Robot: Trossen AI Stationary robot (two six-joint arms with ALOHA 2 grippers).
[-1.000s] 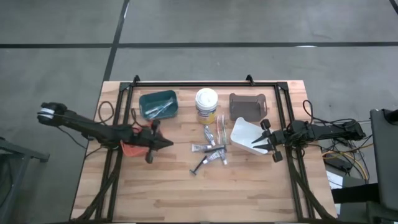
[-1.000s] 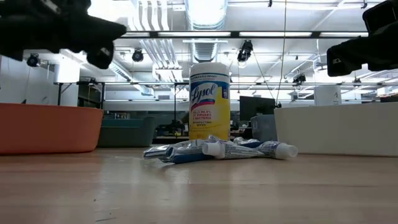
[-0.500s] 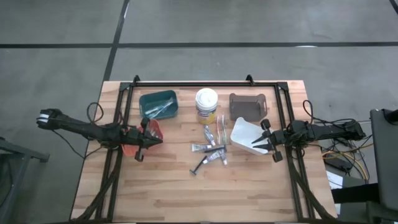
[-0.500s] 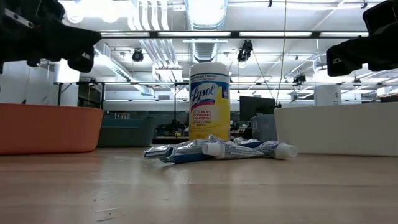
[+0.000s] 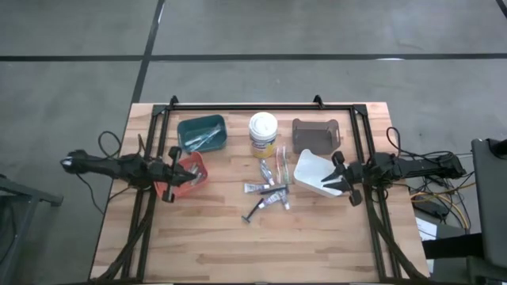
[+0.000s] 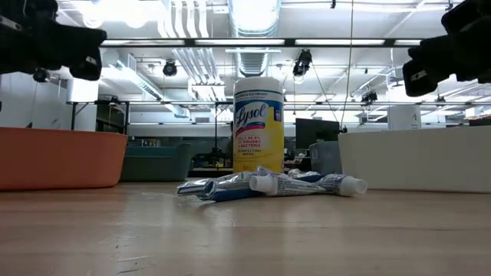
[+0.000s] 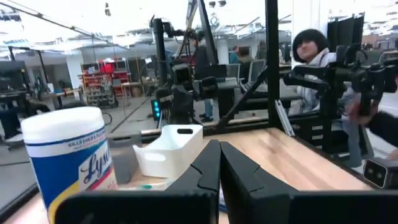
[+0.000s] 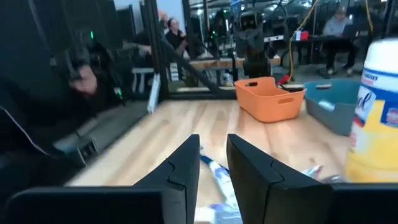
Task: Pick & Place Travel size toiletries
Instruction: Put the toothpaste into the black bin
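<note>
From above, the wipes tub (image 5: 263, 131) stood at the back middle of the table, and the travel size toiletries (image 5: 268, 192) lay loose just in front of it, with a few more in the teal bin (image 5: 202, 132) to its left. The left gripper (image 5: 169, 182) hung over the orange bin (image 5: 191, 172), front-left of the tub, fingers pressed together and empty. The right gripper (image 5: 338, 182) hovered at the white bin (image 5: 314, 172), front-right of the tub, probably poised to reach the pile. At table height, tubes (image 6: 272, 184) lay flat before the tub, both arms above them. The left wrist view showed its fingers (image 7: 208, 171) touching, the tub beside them. The right wrist view showed a narrow gap between its fingers (image 8: 184, 163), nothing held.
</note>
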